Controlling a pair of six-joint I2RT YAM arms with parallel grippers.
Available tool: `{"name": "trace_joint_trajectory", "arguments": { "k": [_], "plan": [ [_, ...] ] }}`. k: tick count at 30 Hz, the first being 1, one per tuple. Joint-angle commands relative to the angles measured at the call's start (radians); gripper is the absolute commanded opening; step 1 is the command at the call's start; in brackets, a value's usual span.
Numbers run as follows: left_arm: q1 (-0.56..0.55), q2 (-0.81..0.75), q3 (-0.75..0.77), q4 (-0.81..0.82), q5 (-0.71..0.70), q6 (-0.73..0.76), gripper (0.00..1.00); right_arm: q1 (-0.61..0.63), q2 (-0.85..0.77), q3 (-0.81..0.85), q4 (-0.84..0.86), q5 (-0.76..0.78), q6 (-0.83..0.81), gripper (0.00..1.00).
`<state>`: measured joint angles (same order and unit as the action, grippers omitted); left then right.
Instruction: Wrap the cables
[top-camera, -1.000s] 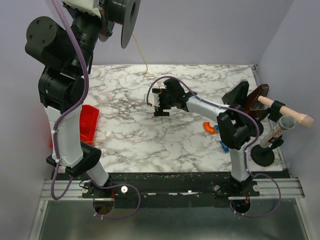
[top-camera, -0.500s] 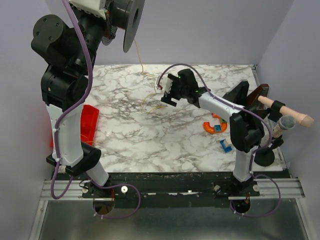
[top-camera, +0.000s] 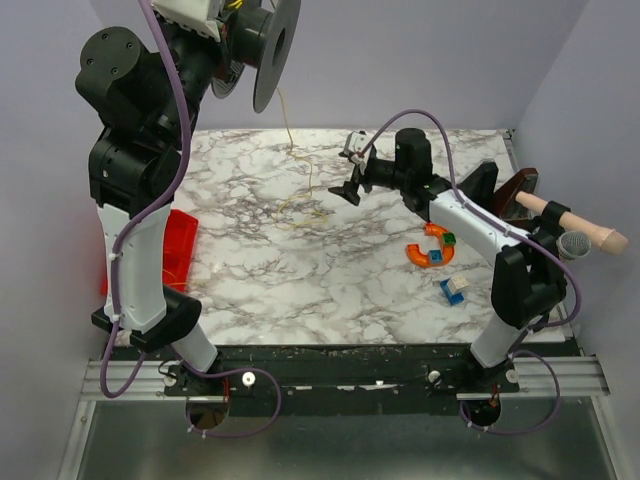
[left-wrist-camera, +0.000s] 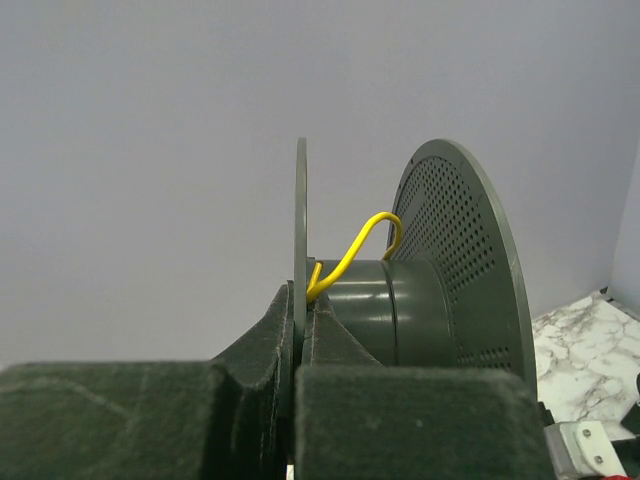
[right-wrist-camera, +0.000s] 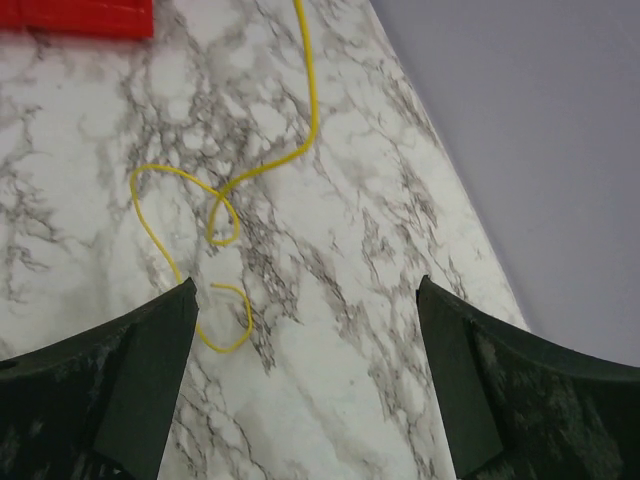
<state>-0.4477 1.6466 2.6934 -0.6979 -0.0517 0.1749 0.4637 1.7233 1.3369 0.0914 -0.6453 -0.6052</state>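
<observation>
Marble table (top-camera: 300, 290): carries a red bin (top-camera: 178, 245) at the left edge and an orange curved toy (top-camera: 432, 250) toward the right.

Left arm: held high over the far-left corner. Left gripper (left-wrist-camera: 298, 320): pressed together on the thin flange of a dark grey spool (top-camera: 272, 50), with the hub lying sideways.

Right gripper (right-wrist-camera: 305, 290): spread wide, holding nothing, hovering over the far middle of the table and looking down on the wire without touching it.

Cables (right-wrist-camera: 310, 100): a single thin yellow wire.
- Hooked at the spool hub by one end, as the left wrist view shows.
- Hangs from there to the far part of the table.
- Lies beyond that in loose, crossing loops on the marble beneath the right gripper.
- Ends in a small curl near the finger at the left of the right wrist view.
- No turns visible on the hub; winding judged barely begun.

Handling, as a judgement:
- Very light and limp, yet springy enough to keep its curls.
- Smooth-jacketed, so likely to slip through the pads.
- Not fragile, but prone to kinking and to snagging on its own loops.
- Awkward to pinch flat off the marble, being so thin.

Best taken across the strand on the straight run before the first loop, away from the crossing.

Risk: too hard a pull, dragging the hooked end off the hub.
</observation>
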Motion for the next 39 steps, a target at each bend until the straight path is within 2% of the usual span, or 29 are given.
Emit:
{"name": "trace_joint_trajectory", "arguments": {
  "k": [1,5,10,11,12,15,18,20,22,28,32,35,39],
  "plan": [
    [-0.008,-0.024,0.028,0.064,0.004,-0.017,0.00,0.010,-0.030,-0.073,0.166,-0.191,0.142,0.97],
    [-0.008,-0.008,0.061,0.069,-0.005,-0.032,0.00,0.033,0.005,-0.123,0.261,-0.200,0.287,0.94],
    [-0.009,0.007,0.080,0.081,-0.005,-0.045,0.00,0.052,0.113,-0.099,0.444,-0.067,0.602,0.94],
    [-0.009,0.007,0.083,0.092,-0.016,-0.043,0.00,0.055,0.133,-0.072,0.439,-0.053,0.645,0.94],
    [-0.009,0.010,0.088,0.104,-0.029,-0.038,0.00,0.061,0.151,-0.044,0.404,-0.027,0.631,0.93],
    [-0.009,0.028,0.138,0.126,-0.057,-0.023,0.00,0.102,0.167,0.010,0.248,0.022,0.416,0.94],
    [-0.013,0.032,0.160,0.156,-0.059,-0.005,0.00,0.139,0.125,-0.068,0.243,-0.040,0.210,0.96],
    [-0.016,0.035,0.167,0.173,-0.056,0.006,0.00,0.144,0.102,-0.142,0.322,-0.103,0.182,0.98],
    [-0.019,0.039,0.177,0.182,-0.048,0.009,0.00,0.153,0.113,-0.147,0.335,-0.097,0.205,0.98],
    [-0.025,0.061,0.215,0.261,-0.022,0.060,0.00,0.185,0.215,-0.027,0.295,0.082,0.170,0.98],
    [-0.032,0.051,0.201,0.314,-0.020,0.110,0.00,0.187,0.237,0.001,0.231,0.055,-0.040,1.00],
    [-0.043,0.044,0.197,0.331,-0.020,0.133,0.00,0.187,0.246,0.043,0.081,0.061,-0.194,1.00],
    [-0.055,0.045,0.195,0.339,-0.025,0.155,0.00,0.188,0.257,0.077,-0.021,-0.003,-0.257,1.00]
  ]
}}
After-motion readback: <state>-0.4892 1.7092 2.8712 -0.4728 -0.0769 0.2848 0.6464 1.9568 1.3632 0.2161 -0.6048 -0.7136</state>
